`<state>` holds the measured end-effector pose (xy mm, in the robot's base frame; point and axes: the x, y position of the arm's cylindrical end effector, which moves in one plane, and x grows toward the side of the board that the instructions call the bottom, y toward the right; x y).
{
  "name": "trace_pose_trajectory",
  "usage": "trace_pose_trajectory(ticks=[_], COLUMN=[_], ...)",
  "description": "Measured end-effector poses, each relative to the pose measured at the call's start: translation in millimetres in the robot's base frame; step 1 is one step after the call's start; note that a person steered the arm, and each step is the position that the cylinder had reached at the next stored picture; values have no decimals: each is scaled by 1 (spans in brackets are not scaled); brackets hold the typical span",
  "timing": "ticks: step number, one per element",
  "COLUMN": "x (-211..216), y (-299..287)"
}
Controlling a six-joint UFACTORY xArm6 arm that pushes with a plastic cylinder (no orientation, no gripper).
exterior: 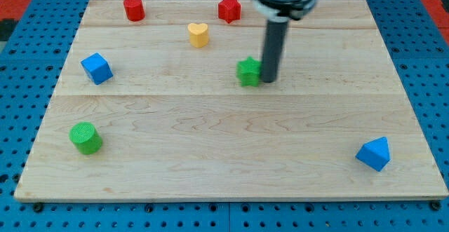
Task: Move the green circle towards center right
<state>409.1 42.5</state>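
Observation:
The green circle (85,137), a short green cylinder, stands near the board's lower left. My tip (269,80) is far from it, near the board's middle, touching the right side of a green star block (248,71). The dark rod rises from the tip to the arm's head at the view's top.
A red cylinder (134,9) and a red star (229,9) sit near the board's top edge. A yellow heart (198,34) lies below them. A blue cube (96,69) is at the left. A blue wedge-like block (373,153) is at the lower right. The wooden board (231,179) rests on a blue pegboard.

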Motion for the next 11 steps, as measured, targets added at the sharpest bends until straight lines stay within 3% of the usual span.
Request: trace_pose_trajectory(ticks=[2, 3, 5, 6, 7, 9, 10, 11], x=[6, 46, 65, 106, 142, 118, 111, 99], y=[-31, -95, -298, -337, -289, -231, -124, -85])
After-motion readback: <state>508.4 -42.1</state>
